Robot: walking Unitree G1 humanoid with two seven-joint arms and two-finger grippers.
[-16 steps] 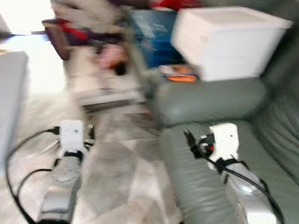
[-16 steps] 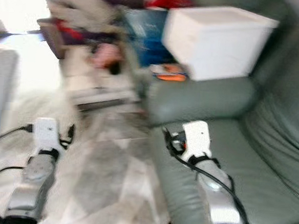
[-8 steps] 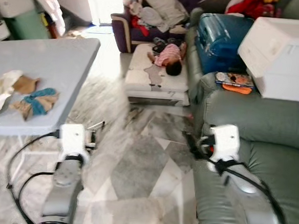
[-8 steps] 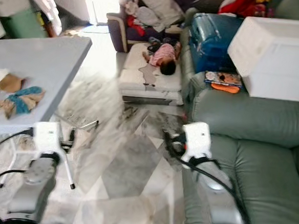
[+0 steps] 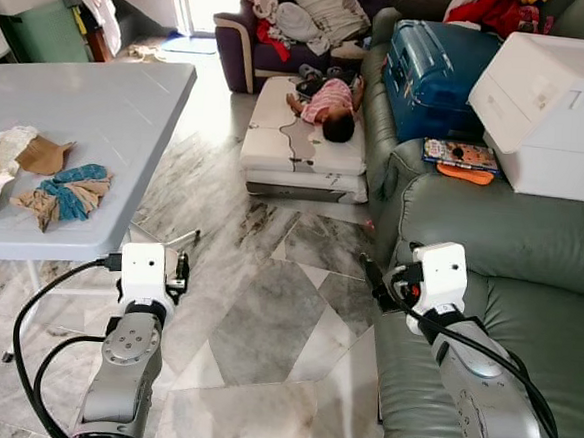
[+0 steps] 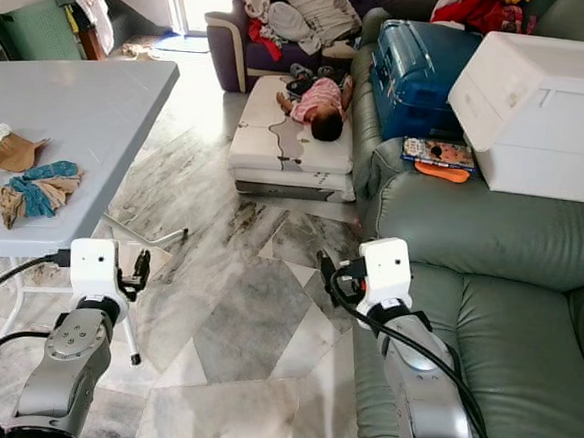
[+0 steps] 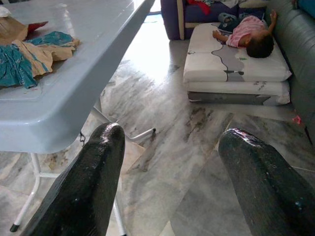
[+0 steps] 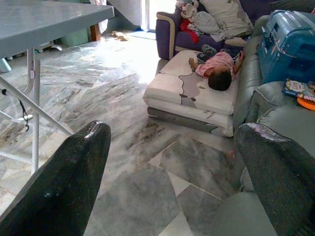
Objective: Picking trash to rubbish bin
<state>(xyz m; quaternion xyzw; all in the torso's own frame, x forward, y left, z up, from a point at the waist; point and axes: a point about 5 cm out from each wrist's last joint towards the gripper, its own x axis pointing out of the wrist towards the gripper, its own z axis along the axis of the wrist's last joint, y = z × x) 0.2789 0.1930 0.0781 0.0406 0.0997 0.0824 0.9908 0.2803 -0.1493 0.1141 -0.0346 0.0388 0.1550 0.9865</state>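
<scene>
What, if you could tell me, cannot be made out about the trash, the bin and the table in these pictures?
- Crumpled trash on the grey table: the left eye view's edge cuts off the pieces at the far left.
- Rubbish bin: none identifiable; the green container is cropped at the top.
- Table legs: partly hidden under the tabletop.

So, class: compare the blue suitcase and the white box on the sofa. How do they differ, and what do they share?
The suitcase is glossy blue with rounded corners; the box is matte white with square edges. The suitcase sits farther from the robot, the box nearer, by a magazine on the sofa arm. Both are bulky, closed and rest on the green sofa.
</scene>
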